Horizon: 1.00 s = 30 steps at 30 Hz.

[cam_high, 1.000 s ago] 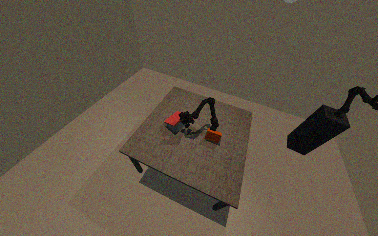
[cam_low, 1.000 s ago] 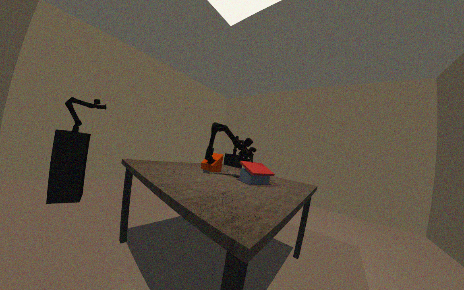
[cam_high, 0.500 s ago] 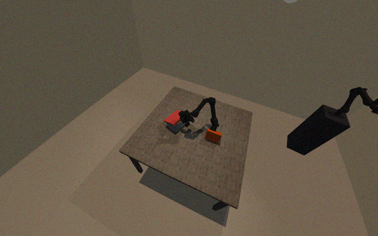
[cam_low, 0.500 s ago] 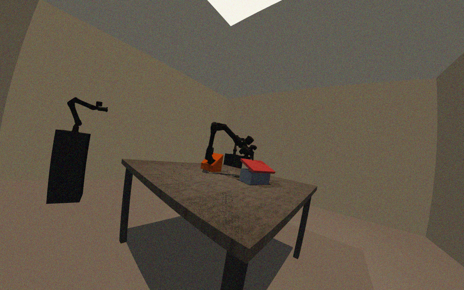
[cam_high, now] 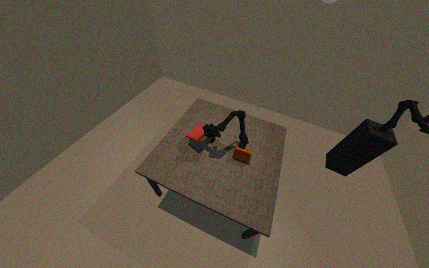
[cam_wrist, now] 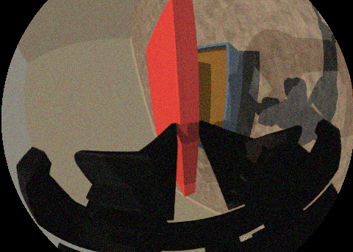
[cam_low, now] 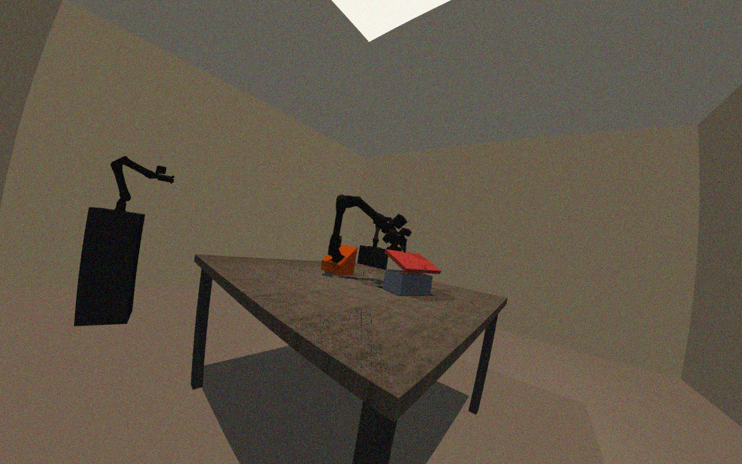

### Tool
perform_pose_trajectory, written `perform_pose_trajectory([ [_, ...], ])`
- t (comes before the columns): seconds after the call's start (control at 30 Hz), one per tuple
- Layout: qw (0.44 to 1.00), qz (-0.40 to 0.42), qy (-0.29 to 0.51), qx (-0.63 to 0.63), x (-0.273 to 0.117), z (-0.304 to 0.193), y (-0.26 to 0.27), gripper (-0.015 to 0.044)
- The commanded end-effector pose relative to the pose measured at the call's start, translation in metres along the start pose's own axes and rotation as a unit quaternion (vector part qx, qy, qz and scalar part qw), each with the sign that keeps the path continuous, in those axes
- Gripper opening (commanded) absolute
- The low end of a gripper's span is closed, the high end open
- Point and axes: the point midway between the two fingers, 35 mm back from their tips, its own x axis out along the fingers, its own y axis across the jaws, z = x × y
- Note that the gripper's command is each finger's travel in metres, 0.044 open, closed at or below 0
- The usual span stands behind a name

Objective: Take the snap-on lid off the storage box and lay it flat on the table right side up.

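The red lid (cam_high: 196, 132) (cam_low: 414, 262) (cam_wrist: 162, 72) is off its seat and tilted above the storage box, with the edge at my gripper higher in the exterior view. My gripper (cam_high: 206, 133) (cam_low: 399, 249) (cam_wrist: 187, 126) is shut on the lid's near edge. The blue-grey box (cam_high: 198, 143) (cam_low: 407, 282) (cam_wrist: 233, 87) stands upright on the table, and its yellow-brown inside (cam_wrist: 219, 83) shows through the gap. I cannot tell whether the lid's far edge touches the box rim. My fingers hide part of the lid's edge.
An orange block (cam_high: 241, 155) (cam_low: 348, 264) with a sloped face stands on the table (cam_high: 226, 186) (cam_low: 333, 323) near my arm's base. Another arm stands on a black pedestal (cam_high: 359, 149) (cam_low: 109, 265) beyond the table. The table edge runs behind the box.
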Motion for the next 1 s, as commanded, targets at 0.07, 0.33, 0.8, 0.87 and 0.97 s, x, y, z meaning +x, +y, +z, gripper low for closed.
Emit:
perform_pose_trajectory([
  [0.07,1.0,0.004,-0.002,0.006,-0.006,0.0,0.009,0.0],
  [0.33,1.0,0.004,-0.002,0.006,-0.013,0.0,0.017,0.0],
  [0.8,1.0,0.003,-0.001,0.006,-0.025,0.0,0.031,0.0],
  [0.87,1.0,0.003,-0.001,0.006,-0.027,0.0,0.033,0.0],
  [0.97,1.0,0.003,-0.001,0.006,-0.029,0.0,0.036,0.0],
])
